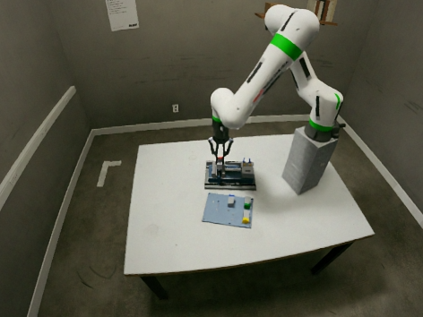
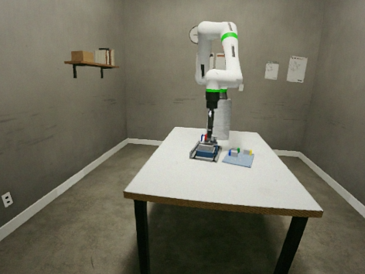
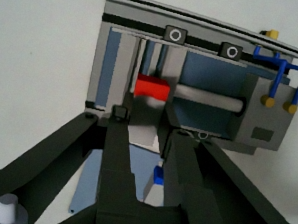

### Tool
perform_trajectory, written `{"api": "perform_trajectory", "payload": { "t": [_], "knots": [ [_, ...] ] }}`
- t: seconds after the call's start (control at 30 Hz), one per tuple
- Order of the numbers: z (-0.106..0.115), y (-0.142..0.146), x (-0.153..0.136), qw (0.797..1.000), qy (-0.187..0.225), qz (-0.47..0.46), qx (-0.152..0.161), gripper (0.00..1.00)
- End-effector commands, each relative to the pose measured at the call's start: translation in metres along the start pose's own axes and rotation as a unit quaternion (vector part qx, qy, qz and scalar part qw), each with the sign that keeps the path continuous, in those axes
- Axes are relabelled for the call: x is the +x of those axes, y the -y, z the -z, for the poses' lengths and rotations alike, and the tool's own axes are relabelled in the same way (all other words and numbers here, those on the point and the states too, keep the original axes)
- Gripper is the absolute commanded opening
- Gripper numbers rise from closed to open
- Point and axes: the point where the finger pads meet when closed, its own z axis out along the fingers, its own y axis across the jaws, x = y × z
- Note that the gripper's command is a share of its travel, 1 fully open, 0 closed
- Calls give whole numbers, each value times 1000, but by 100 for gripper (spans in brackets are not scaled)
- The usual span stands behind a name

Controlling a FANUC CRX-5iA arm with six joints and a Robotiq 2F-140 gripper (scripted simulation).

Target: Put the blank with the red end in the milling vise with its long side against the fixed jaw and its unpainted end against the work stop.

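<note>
Grey walls enclose a white surface (image 1: 179, 242) (image 2: 216, 178). Above the milling vise (image 1: 229, 185) (image 2: 206, 153) (image 3: 240, 139), the tool (image 1: 220, 157) (image 2: 209, 140) (image 3: 145, 109) grips the red-ended blank (image 1: 220, 164) (image 3: 147, 114). Picking looks done; lowering it onto the vise's bars, seating it against fixed jaw and stop, and releasing appear left.

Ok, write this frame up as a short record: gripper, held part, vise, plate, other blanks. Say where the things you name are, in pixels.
gripper: closed on a part (image 1: 220, 158) (image 2: 209, 140) (image 3: 146, 122)
held part: red-ended blank (image 1: 220, 164) (image 3: 148, 112), red end away from the plate
vise (image 1: 230, 185) (image 2: 206, 153) (image 3: 200, 70): under the gripper; blue hoses on one jaw block
plate (image 1: 217, 215) (image 2: 240, 162) (image 3: 92, 182): beside the vise
other blanks: blue-ended (image 1: 231, 201) (image 2: 233, 153) (image 3: 155, 194), green-ended (image 1: 247, 202), yellow-ended (image 1: 246, 217) (image 2: 247, 152), all at the plate
seated in vise: cannot tell
</note>
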Motion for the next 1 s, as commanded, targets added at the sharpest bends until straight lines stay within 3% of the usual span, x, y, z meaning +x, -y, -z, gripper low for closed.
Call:
{"api": "perform_trajectory", "payload": {
  "t": [0.0, 0.23, 0.97],
  "knots": [
    [0, 4, 13, 1000, 0, 0, 1, 10],
    [0, 10, 40, 1000, 1, 0, 1, 10],
    [0, 8, 30, 1000, 0, 0, 1, 10]
  ]
}}
